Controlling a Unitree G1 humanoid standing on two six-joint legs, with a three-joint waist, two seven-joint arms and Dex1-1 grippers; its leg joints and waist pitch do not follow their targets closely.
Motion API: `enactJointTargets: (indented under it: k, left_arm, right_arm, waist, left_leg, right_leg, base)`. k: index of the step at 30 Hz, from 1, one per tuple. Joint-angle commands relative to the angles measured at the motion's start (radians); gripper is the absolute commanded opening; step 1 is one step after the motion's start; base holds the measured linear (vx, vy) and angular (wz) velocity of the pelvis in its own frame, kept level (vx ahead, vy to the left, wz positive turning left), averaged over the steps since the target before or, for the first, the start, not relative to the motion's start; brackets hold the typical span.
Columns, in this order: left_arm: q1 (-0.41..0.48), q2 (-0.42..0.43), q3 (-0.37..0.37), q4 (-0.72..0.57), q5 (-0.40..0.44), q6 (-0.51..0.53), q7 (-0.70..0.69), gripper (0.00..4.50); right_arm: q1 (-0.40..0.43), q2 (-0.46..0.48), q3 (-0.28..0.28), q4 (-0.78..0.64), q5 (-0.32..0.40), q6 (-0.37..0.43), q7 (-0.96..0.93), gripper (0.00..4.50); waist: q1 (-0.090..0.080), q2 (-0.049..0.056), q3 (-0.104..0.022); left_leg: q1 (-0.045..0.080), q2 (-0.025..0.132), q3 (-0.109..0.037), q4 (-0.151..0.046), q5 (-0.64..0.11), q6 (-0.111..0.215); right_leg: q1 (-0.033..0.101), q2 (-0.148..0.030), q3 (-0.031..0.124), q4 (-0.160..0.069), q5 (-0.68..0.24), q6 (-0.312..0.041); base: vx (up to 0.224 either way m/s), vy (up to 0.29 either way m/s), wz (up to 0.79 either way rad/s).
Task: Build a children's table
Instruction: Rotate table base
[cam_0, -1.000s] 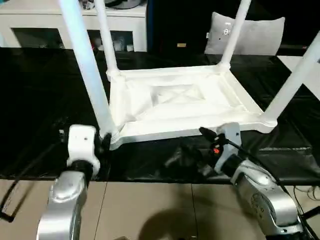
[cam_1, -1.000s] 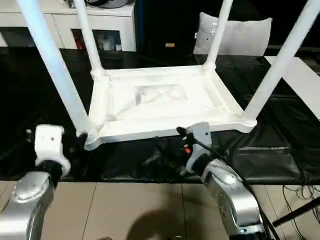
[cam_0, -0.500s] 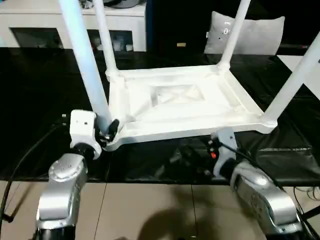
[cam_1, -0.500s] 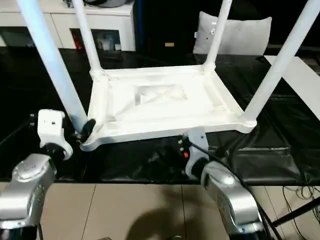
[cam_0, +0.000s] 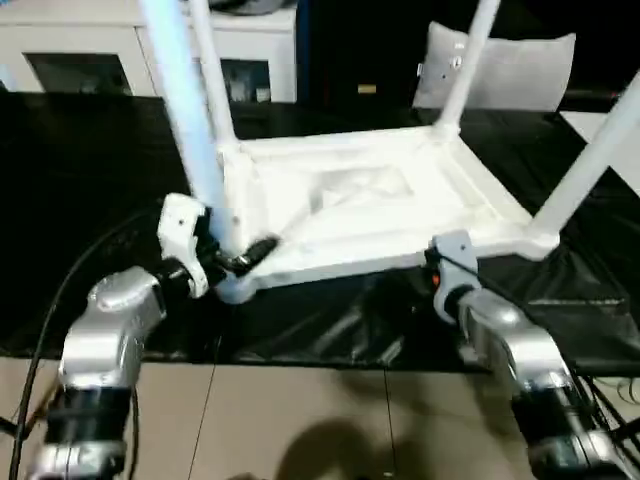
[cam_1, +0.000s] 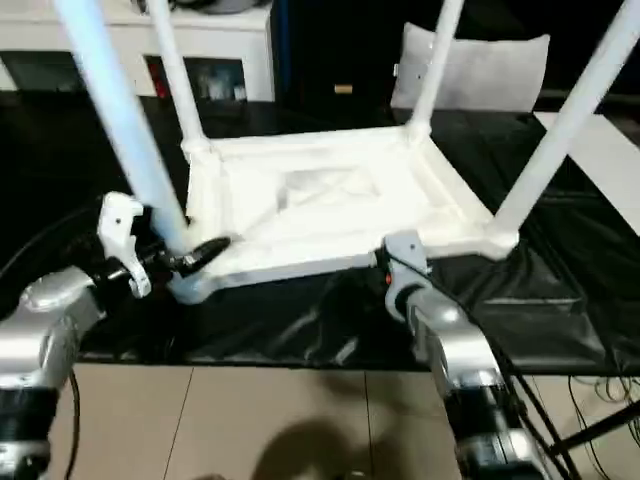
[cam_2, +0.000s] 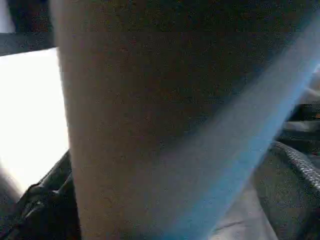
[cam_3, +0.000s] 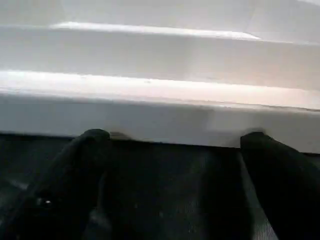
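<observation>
In the left eye view, the children's table (cam_0: 370, 205) lies upside down on a black-covered surface (cam_0: 90, 190), its ribbed underside facing up and its four white legs rising from the corner sockets. The near-left leg (cam_0: 190, 140) leans up and away toward the top edge. The left gripper (cam_0: 240, 255) sits at the base of that leg, one black finger reaching across the front of the corner socket; its fingers look spread around the leg foot. The right gripper's white wrist housing (cam_0: 452, 262) presses close to the tabletop's near edge, beside the near-right leg (cam_0: 590, 160). A white cabinet (cam_0: 90, 50) and a grey cushion-like panel (cam_0: 510, 70) stand behind the surface.

The right eye view gives the same layout, the left gripper (cam_1: 195, 255) at the near-left corner.

In the left wrist view, the leg (cam_2: 165, 120) stands very close, between the fingers; whether they touch it cannot be told.

In the right wrist view, the right gripper (cam_3: 175, 150) is spread wide, both black fingertips (cam_3: 92, 142) at the lower edge of the tabletop rim (cam_3: 160, 110), above the black surface
</observation>
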Motion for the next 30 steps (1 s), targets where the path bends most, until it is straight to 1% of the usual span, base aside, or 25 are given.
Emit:
enactJointTargets:
  k: [1, 2, 3, 4, 5, 6, 7, 8, 9, 11, 12, 15, 16, 18, 19, 20, 24, 25, 26, 27, 30]
  left_arm:
    - [-0.016, 0.006, -0.059, -0.044, -0.070, 0.056, -0.102, 4.46]
    - [-0.013, 0.010, -0.071, -0.059, -0.085, 0.069, -0.127, 4.46]
    - [0.000, 0.017, -0.100, -0.101, -0.115, 0.104, -0.172, 4.46]
    - [0.002, 0.018, -0.103, -0.104, -0.117, 0.107, -0.177, 4.46]
    - [0.010, 0.020, -0.118, -0.125, -0.127, 0.120, -0.191, 4.46]
    - [0.017, 0.022, -0.137, -0.145, -0.137, 0.132, -0.212, 4.46]
    - [0.029, 0.024, -0.162, -0.174, -0.147, 0.149, -0.228, 4.46]
    - [0.036, 0.023, -0.178, -0.189, -0.148, 0.154, -0.234, 4.46]
    - [0.043, 0.025, -0.193, -0.203, -0.149, 0.156, -0.240, 4.46]
    - [0.057, 0.020, -0.219, -0.230, -0.155, 0.167, -0.246, 4.46]
    - [0.067, 0.009, -0.244, -0.254, -0.162, 0.177, -0.247, 4.46]
    - [0.072, -0.013, -0.271, -0.286, -0.177, 0.200, -0.239, 4.46]
    - [0.069, -0.037, -0.293, -0.296, -0.179, 0.202, -0.230, 4.46]
    - [0.069, -0.043, -0.301, -0.302, -0.181, 0.206, -0.228, 4.46]
    - [0.065, -0.060, -0.320, -0.302, -0.170, 0.195, -0.218, 4.46]
    - [0.065, -0.064, -0.325, -0.302, -0.167, 0.193, -0.214, 4.46]
    - [0.044, -0.087, -0.352, -0.272, -0.131, 0.155, -0.196, 4.46]
    - [0.038, -0.095, -0.355, -0.268, -0.132, 0.156, -0.193, 4.46]
    - [0.038, -0.095, -0.355, -0.268, -0.132, 0.156, -0.193, 4.46]
    - [0.027, -0.110, -0.362, -0.264, -0.130, 0.154, -0.190, 4.46]
    - [0.008, -0.140, -0.365, -0.233, -0.108, 0.126, -0.157, 4.46]
  right_arm:
    - [-0.043, 0.019, -0.011, 0.061, -0.008, -0.040, -0.005, 4.50]
    - [-0.053, 0.024, -0.012, 0.077, -0.010, -0.048, -0.004, 4.50]
    - [-0.070, 0.036, -0.009, 0.098, -0.011, -0.071, 0.003, 4.50]
    - [-0.071, 0.037, -0.009, 0.100, -0.011, -0.074, 0.004, 4.50]
    - [-0.077, 0.044, -0.008, 0.105, -0.010, -0.079, 0.007, 4.50]
    - [-0.087, 0.050, -0.004, 0.122, -0.012, -0.090, 0.016, 4.50]
    - [-0.095, 0.057, 0.004, 0.135, -0.019, -0.105, 0.023, 4.50]
    - [-0.098, 0.061, 0.009, 0.141, -0.022, -0.111, 0.026, 4.50]
    - [-0.101, 0.065, 0.013, 0.148, -0.026, -0.120, 0.029, 4.50]
    - [-0.103, 0.074, 0.025, 0.151, -0.031, -0.130, 0.039, 4.50]
    - [-0.105, 0.082, 0.037, 0.155, -0.037, -0.140, 0.052, 4.50]
    - [-0.112, 0.096, 0.042, 0.176, -0.048, -0.161, 0.062, 4.50]
    - [-0.114, 0.101, 0.047, 0.184, -0.055, -0.169, 0.066, 4.50]
    - [-0.116, 0.104, 0.047, 0.189, -0.060, -0.174, 0.069, 4.50]
    - [-0.118, 0.108, 0.050, 0.195, -0.069, -0.182, 0.073, 4.50]
    - [-0.119, 0.108, 0.051, 0.196, -0.071, -0.183, 0.075, 4.50]
    - [-0.121, 0.111, 0.055, 0.200, -0.077, -0.197, 0.088, 4.50]
    - [-0.121, 0.115, 0.058, 0.200, -0.077, -0.211, 0.105, 4.50]
    - [-0.121, 0.115, 0.058, 0.200, -0.077, -0.211, 0.105, 4.50]
    - [-0.118, 0.123, 0.064, 0.193, -0.077, -0.222, 0.129, 4.50]
    - [-0.118, 0.131, 0.068, 0.198, -0.093, -0.232, 0.121, 4.50]
  waist:
    - [0.001, 0.009, -0.070]
    - [0.000, 0.007, -0.069]
    - [0.000, 0.007, -0.070]
    - [-0.003, 0.005, -0.067]
    - [-0.003, 0.005, -0.068]
    - [-0.005, 0.004, -0.070]
    - [-0.008, 0.002, -0.068]
    - [-0.012, 0.002, -0.069]
    - [-0.014, 0.001, -0.068]
    - [-0.021, 0.001, -0.069]
    - [-0.024, 0.000, -0.067]
    - [-0.026, -0.003, -0.066]
    - [-0.028, -0.002, -0.066]
    - [-0.028, -0.003, -0.065]
    - [-0.028, -0.002, -0.066]
    - [-0.029, -0.002, -0.067]
    - [-0.027, -0.004, -0.067]
    - [-0.027, -0.004, -0.067]
    - [-0.027, -0.001, -0.066]
    - [-0.028, -0.001, -0.067]
    - [-0.027, -0.003, -0.067]
  left_leg:
    - [0.021, 0.087, -0.048, -0.081, -0.190, -0.019]
    - [0.021, 0.087, -0.047, -0.080, -0.190, -0.019]
    - [0.022, 0.088, -0.047, -0.080, -0.189, -0.019]
    - [0.018, 0.089, -0.047, -0.082, -0.192, -0.017]
    - [0.019, 0.088, -0.047, -0.081, -0.189, -0.015]
    - [0.017, 0.089, -0.047, -0.080, -0.179, -0.011]
    - [0.015, 0.087, -0.046, -0.080, -0.177, -0.006]
    - [0.013, 0.089, -0.047, -0.079, -0.175, -0.005]
    - [0.013, 0.087, -0.046, -0.078, -0.177, -0.002]
    - [0.012, 0.087, -0.047, -0.076, -0.177, 0.000]
    - [0.012, 0.086, -0.046, -0.076, -0.180, 0.005]
    - [0.013, 0.085, -0.044, -0.074, -0.185, 0.010]
    - [0.012, 0.086, -0.045, -0.075, -0.183, 0.010]
    - [0.014, 0.086, -0.044, -0.074, -0.190, 0.008]
    - [0.011, 0.087, -0.046, -0.075, -0.186, 0.010]
    - [0.014, 0.088, -0.046, -0.075, -0.185, 0.009]
    - [0.012, 0.085, -0.044, -0.075, -0.185, 0.016]
    - [0.013, 0.086, -0.044, -0.074, -0.187, 0.015]
    - [0.013, 0.085, -0.044, -0.074, -0.190, 0.014]
    - [0.013, 0.086, -0.045, -0.075, -0.191, 0.013]
    - [0.012, 0.086, -0.045, -0.074, -0.188, 0.016]
  right_leg:
    - [0.040, -0.120, 0.082, -0.060, -0.255, -0.192]
    - [0.039, -0.119, 0.083, -0.062, -0.257, -0.195]
    - [0.040, -0.120, 0.083, -0.060, -0.257, -0.196]
    - [0.042, -0.118, 0.083, -0.061, -0.268, -0.194]
    - [0.042, -0.117, 0.083, -0.061, -0.269, -0.193]
    - [0.044, -0.119, 0.084, -0.057, -0.259, -0.198]
    - [0.044, -0.117, 0.084, -0.060, -0.263, -0.196]
    - [0.046, -0.119, 0.084, -0.057, -0.266, -0.200]
    - [0.045, -0.118, 0.083, -0.061, -0.278, -0.197]
    - [0.047, -0.118, 0.083, -0.060, -0.289, -0.196]
    - [0.045, -0.116, 0.082, -0.063, -0.306, -0.190]
    - [0.043, -0.114, 0.082, -0.068, -0.335, -0.183]
    - [0.043, -0.113, 0.081, -0.066, -0.336, -0.182]
    - [0.041, -0.112, 0.081, -0.069, -0.342, -0.179]
    - [0.043, -0.113, 0.082, -0.068, -0.338, -0.179]
    - [0.042, -0.111, 0.082, -0.066, -0.328, -0.179]
    - [0.043, -0.111, 0.082, -0.068, -0.326, -0.178]
    - [0.043, -0.112, 0.082, -0.068, -0.330, -0.176]
    - [0.043, -0.112, 0.082, -0.068, -0.336, -0.175]
    - [0.043, -0.111, 0.081, -0.070, -0.334, -0.174]
    - [0.044, -0.111, 0.082, -0.070, -0.331, -0.174]
  base:
    - [0.000, 0.000, 0.00]
    - [0.000, 0.000, 0.00]
    - [0.000, 0.000, 0.00]
    - [0.000, 0.000, 0.00]
    - [0.000, 0.000, 0.00]
    - [0.000, 0.000, 0.00]
    - [0.000, 0.000, 0.00]
    - [0.000, 0.000, 0.00]
    - [0.000, 0.000, 0.00]
    - [0.000, 0.000, 0.00]
    - [0.000, 0.000, 0.00]
    - [0.000, 0.000, 0.00]
    - [0.000, 0.000, 0.00]
    - [0.000, 0.000, 0.00]
    - [0.000, 0.000, 0.00]
    - [0.000, 0.000, 0.00]
    - [0.000, 0.000, 0.00]
    - [0.000, 0.000, 0.00]
    - [0.000, 0.000, 0.00]
    - [0.000, 0.000, 0.00]
    - [0.000, 0.000, 0.00]
